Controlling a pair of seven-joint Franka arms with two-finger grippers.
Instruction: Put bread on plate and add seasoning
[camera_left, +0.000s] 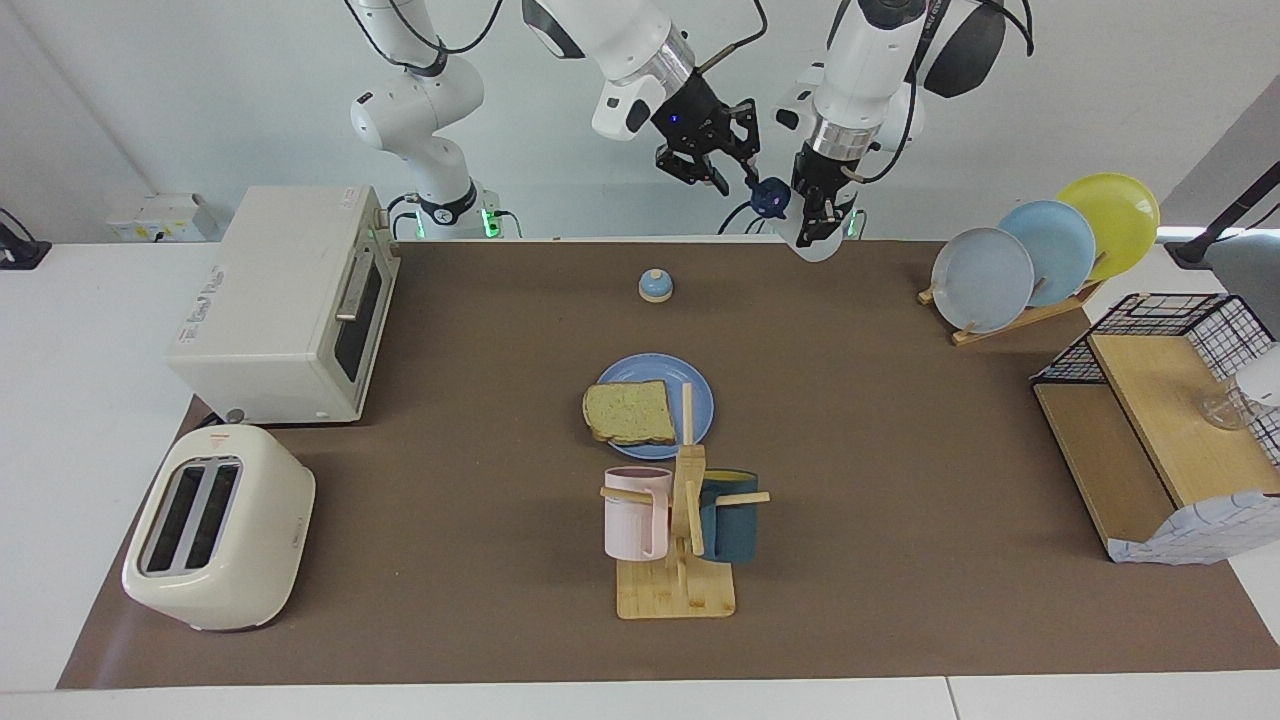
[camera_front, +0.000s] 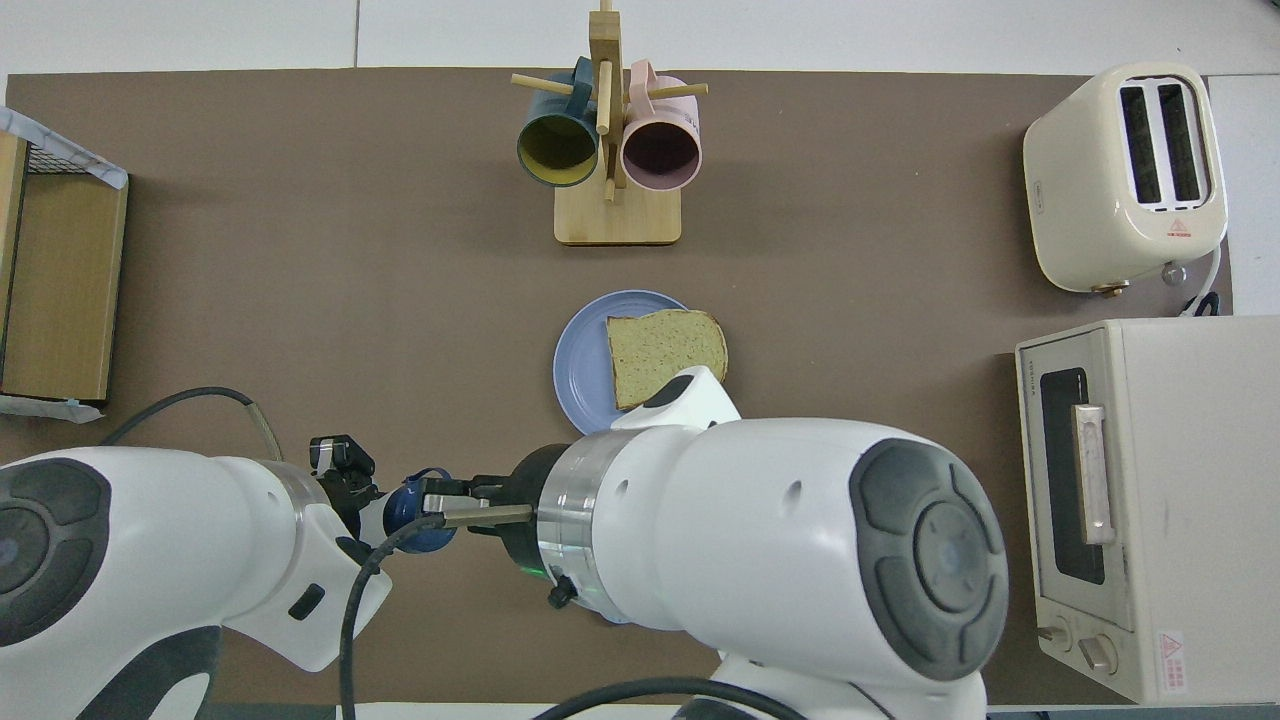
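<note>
The bread (camera_left: 630, 412) lies on the blue plate (camera_left: 655, 368) at mid-table, its crust overhanging the rim toward the right arm's end; both show in the overhead view, bread (camera_front: 665, 350) on plate (camera_front: 580, 360). My left gripper (camera_left: 818, 215) is shut on the seasoning bottle (camera_left: 812, 243) and holds it tilted in the air over the table's robot-side edge. Its navy cap (camera_left: 770, 197) points at my right gripper (camera_left: 735, 182), which is open with its fingertips at the cap. From overhead the cap (camera_front: 410, 520) sits between the left gripper (camera_front: 350, 490) and the right gripper (camera_front: 440, 500).
A blue-domed bell (camera_left: 655, 286) stands nearer to the robots than the plate. A mug rack (camera_left: 680, 540) stands just farther. An oven (camera_left: 285, 305) and toaster (camera_left: 220, 525) are at the right arm's end. A plate rack (camera_left: 1040, 260) and shelf (camera_left: 1150, 440) are at the left arm's.
</note>
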